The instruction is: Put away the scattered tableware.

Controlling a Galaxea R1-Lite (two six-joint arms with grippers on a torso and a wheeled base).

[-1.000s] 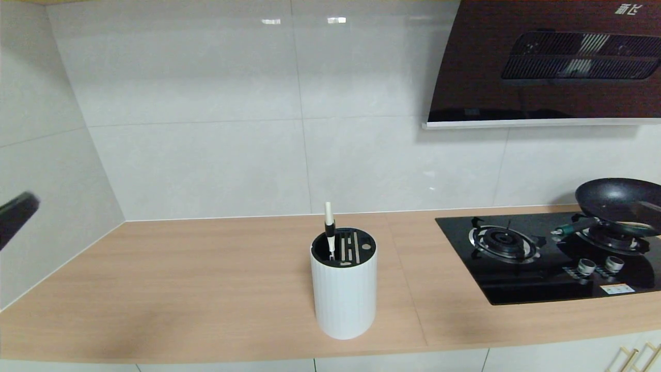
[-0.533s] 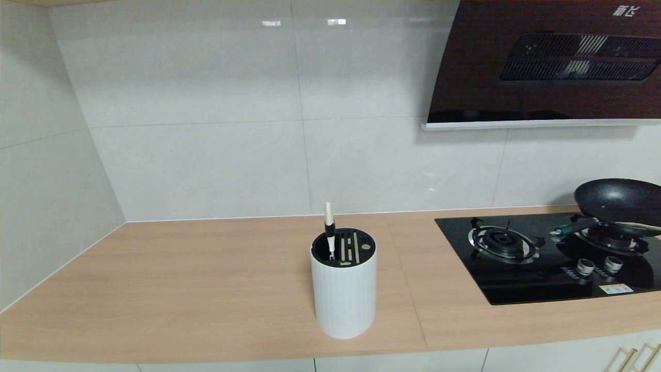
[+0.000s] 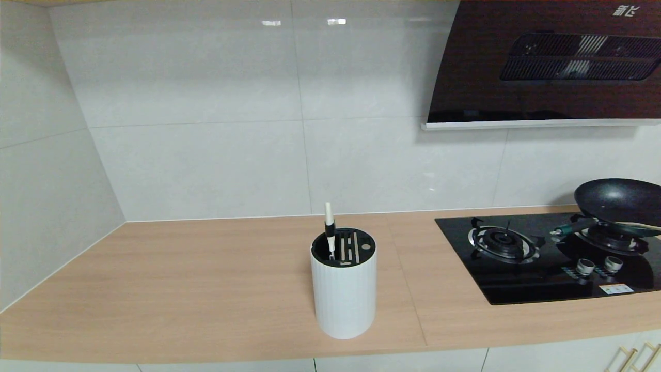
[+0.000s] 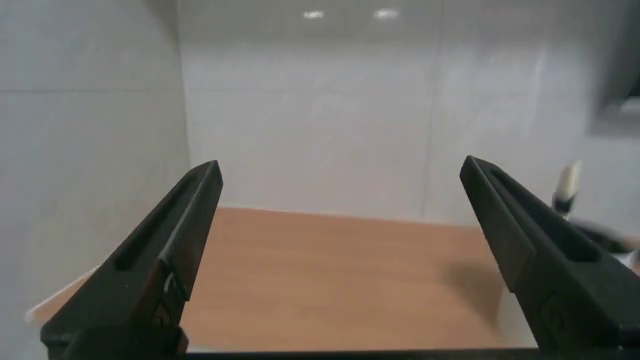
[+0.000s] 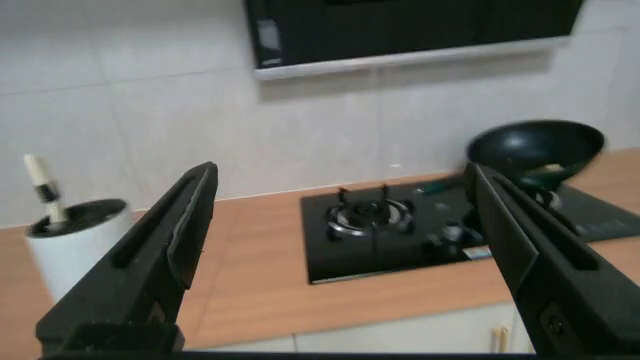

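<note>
**Worktop status: one utensil stowed, both grippers empty**

1. Grippers. In the left wrist view the left gripper is in front of the table, facing its left end, fingers spread wide with nothing between them. In the right wrist view the right gripper faces the hob, fingers likewise spread wide and empty.

2. Surface. White cabinet fronts run below the near edge. The table is light wood and extends back to the wall.

3. Container. A white ribbed cylindrical holder stands upright near the table's front edge, left of the hob and apart from it. Its black top insert has slots and one round hole. One utensil, with a white handle and a black band, stands upright in the left-hand opening.

4. Behind. A black gas hob is set into the table on the right. A dark pan sits on its right-hand burner. White wall tiles stand behind, with a dark range hood above the hob.

5. Limits. The utensil's working end is inside the holder, so its type cannot be told. The picture edge cuts off the pan.
</note>
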